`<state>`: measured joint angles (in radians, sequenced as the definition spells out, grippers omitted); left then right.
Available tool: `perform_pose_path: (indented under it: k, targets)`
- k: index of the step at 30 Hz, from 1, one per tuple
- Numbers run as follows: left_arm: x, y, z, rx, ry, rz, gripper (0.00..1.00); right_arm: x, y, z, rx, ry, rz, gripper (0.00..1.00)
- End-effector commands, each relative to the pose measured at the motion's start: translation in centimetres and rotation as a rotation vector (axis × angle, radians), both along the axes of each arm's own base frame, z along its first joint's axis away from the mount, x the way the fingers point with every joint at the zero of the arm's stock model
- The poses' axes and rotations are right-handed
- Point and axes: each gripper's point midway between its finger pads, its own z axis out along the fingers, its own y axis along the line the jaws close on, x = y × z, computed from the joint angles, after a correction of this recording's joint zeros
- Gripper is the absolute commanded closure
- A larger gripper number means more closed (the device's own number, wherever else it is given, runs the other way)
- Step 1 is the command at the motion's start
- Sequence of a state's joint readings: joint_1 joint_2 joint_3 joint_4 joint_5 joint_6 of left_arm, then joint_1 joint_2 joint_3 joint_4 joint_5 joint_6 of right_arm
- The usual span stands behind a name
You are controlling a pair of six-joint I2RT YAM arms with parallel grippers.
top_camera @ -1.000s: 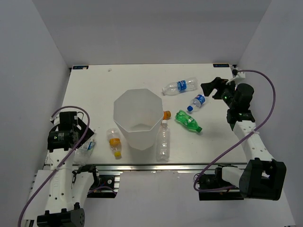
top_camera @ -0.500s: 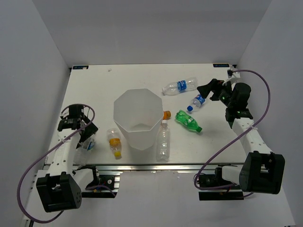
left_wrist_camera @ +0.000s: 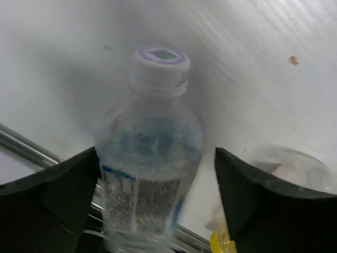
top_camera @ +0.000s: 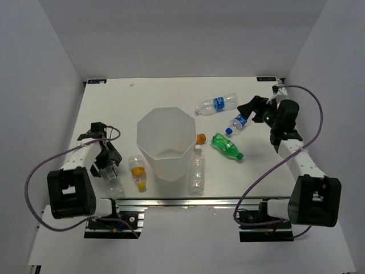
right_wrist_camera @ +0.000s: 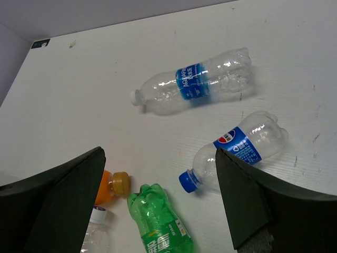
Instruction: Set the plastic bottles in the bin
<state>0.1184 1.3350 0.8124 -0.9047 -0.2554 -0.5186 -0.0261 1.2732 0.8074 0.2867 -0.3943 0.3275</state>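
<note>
Left of bin (top_camera: 165, 171): left fingers (left_wrist_camera: 63, 190) swung in, spread wide astride clear bottle (left_wrist_camera: 150, 158), not gripping | Right of bin: right fingers (right_wrist_camera: 253, 200) open, nudged toward blue-capped bottle (right_wrist_camera: 237, 150) | Only left grab looks imminent; nothing seen in bin yet.

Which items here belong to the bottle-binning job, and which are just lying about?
Job: white translucent octagonal plastic bin; clear plastic bottles; green plastic bottle; orange-capped plastic bottles.
Lying about: small dark corner tags; silver metal rail.
</note>
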Motion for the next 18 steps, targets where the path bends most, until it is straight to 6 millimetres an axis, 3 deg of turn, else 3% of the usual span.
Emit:
perform_pose_path:
  k: [1,2,3,5,6,7,9,10,14,15,16,18]
  targets:
    - [0.9,-2.2,-2.6,-0.139,0.019,-0.052,0.1,0.8,-0.4,1.9,-0.016,-0.056,-0.009,0.11]
    - [1.0,-2.3,-2.9,-0.146,0.024,-0.052,0.17,0.8,-0.5,1.9,-0.014,-0.054,-0.011,0.11]
    - [1.1,-2.3,-3.0,-0.144,0.029,-0.052,0.35,0.7,-0.5,2.0,-0.013,-0.055,-0.013,0.11]
    - [1.8,-1.8,-2.2,-0.12,0.006,-0.048,0.49,0.5,-0.3,2.4,-0.005,-0.064,-0.007,0.11]
    - [2.2,-1.2,-1.0,-0.083,-0.033,-0.04,0.54,0.4,-0.3,2.6,-0.002,-0.069,-0.005,0.11]
    - [2.5,-0.9,-0.1,-0.064,-0.056,-0.033,0.67,0.3,-0.2,2.6,0.0,-0.068,-0.002,0.11]
    - [3.7,-0.3,3.1,-0.031,-0.131,-0.014,0.78,-0.2,0.1,3.2,0.007,-0.08,0.014,0.11]
    - [4.1,0.3,5.4,0.005,-0.199,-0.001,0.89,-0.4,0.1,3.3,0.009,-0.083,0.017,0.11]
    - [6.1,2.8,15.8,0.143,-0.459,0.119,0.92,-1.7,0.6,5.0,0.018,-0.136,0.043,0.11]
    - [6.9,3.3,20.8,0.168,-0.582,0.151,0.94,-1.9,0.6,5.3,0.016,-0.149,0.047,0.11]
    - [7.2,3.5,23.6,0.177,-0.665,0.173,0.96,-2.1,0.6,5.6,0.006,-0.164,0.05,0.11]
    - [8.7,1.9,30.6,0.099,-0.933,0.134,1.0,-2.9,1.0,6.2,-0.008,-0.196,0.078,0.11]
